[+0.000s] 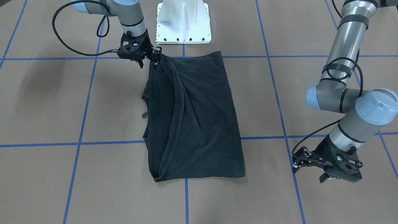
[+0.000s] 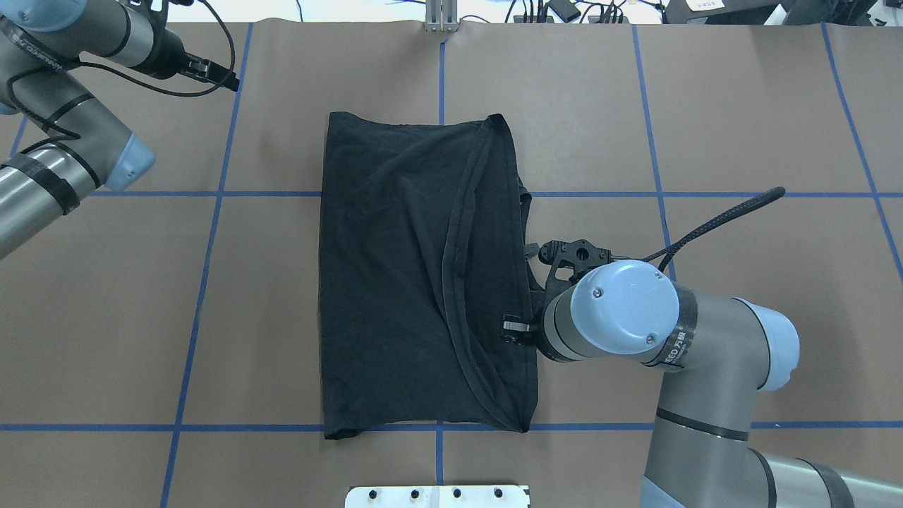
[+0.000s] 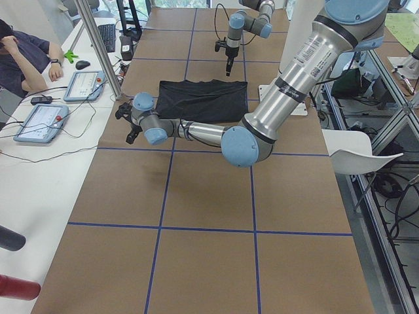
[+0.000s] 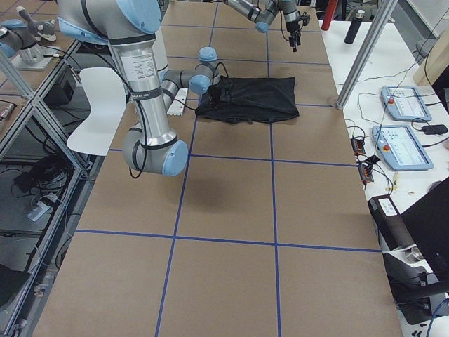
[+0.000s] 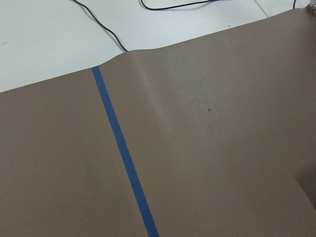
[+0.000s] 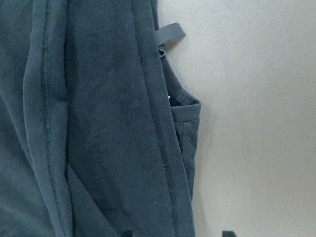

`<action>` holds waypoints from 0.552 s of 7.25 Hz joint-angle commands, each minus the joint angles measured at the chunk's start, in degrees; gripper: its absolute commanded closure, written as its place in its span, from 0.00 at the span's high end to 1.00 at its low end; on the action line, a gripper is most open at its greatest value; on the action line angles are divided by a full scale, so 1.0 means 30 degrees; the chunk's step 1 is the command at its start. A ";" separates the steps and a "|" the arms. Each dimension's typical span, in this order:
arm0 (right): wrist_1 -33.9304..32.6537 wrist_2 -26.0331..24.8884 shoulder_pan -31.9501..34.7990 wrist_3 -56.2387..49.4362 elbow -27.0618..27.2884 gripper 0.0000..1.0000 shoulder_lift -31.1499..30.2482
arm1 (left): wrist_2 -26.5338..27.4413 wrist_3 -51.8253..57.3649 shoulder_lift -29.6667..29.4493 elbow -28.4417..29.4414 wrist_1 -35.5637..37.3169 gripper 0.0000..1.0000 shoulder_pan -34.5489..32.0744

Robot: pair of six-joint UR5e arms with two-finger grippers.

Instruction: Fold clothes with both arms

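We log the black T-shirt (image 1: 199, 118) lying folded into a long rectangle at the middle of the brown table (image 1: 62, 180), plain side up, one hemmed layer curving down its length; no print shows. No container is in any view.

Right gripper (image 1: 155, 60): in the front-facing view its jaws are opening above the shirt's corner nearest the white pedestal (image 1: 183, 21), that corner lying flat. From overhead the fingertips show beside the wrist's blue cap. The right wrist camera shows only seams, a small fabric loop and bare table beside the edge.

Left gripper (image 1: 326, 171): hovers over bare table, well apart from the shirt, on the operators' side. Its jaws are wide apart; the fingers point away. Its wrist camera sees only table and blue tape (image 5: 123, 158).

A person (image 3: 23, 55) sits at the side bench, cut off by the frame.
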 commanded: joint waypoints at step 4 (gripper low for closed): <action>-0.5440 -0.4048 -0.3188 -0.5522 -0.2885 0.89 0.4970 | -0.0007 -0.0169 0.0058 -0.0041 0.0000 1.00 0.0127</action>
